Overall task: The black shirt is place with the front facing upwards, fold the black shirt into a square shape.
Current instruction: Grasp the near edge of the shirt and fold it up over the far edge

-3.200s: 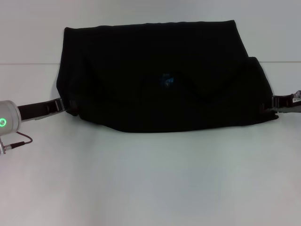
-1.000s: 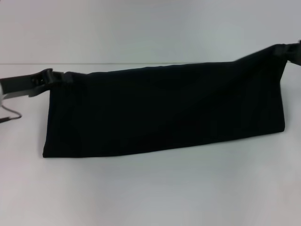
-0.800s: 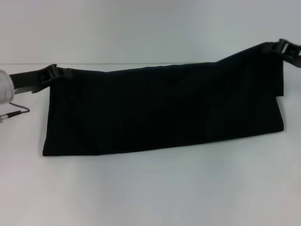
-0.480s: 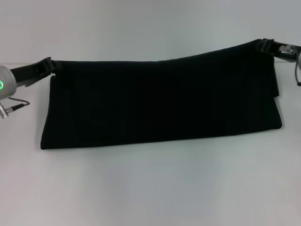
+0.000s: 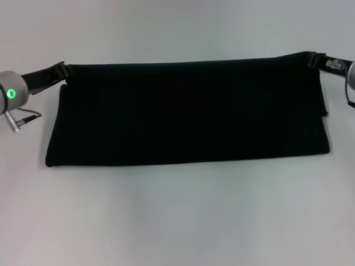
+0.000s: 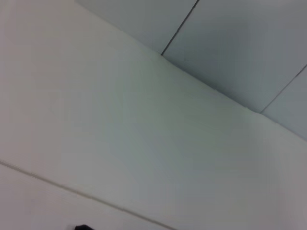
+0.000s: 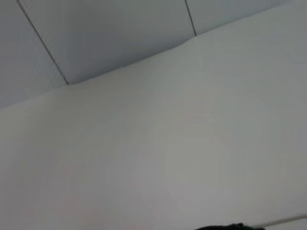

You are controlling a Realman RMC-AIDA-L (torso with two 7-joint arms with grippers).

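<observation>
The black shirt [image 5: 188, 113] lies folded into a long wide band across the white table [image 5: 177, 216] in the head view. No letters or label show. My left gripper [image 5: 64, 69] is shut on the shirt's far left corner. My right gripper [image 5: 316, 60] is shut on the far right corner. Both hold the far edge stretched taut between them, low over the table. The near folded edge rests on the table. The wrist views show only bare white table and wall, with a sliver of black at their lower edges.
The white table's far edge meets a pale wall behind the shirt. A cable [image 5: 22, 117] hangs from my left arm beside the shirt's left end. Bare table lies in front of the shirt.
Both grippers have carried the shirt's edge up, over and away toward the far side, folding the shirt in half. In the last second the raised edge has levelled out.
</observation>
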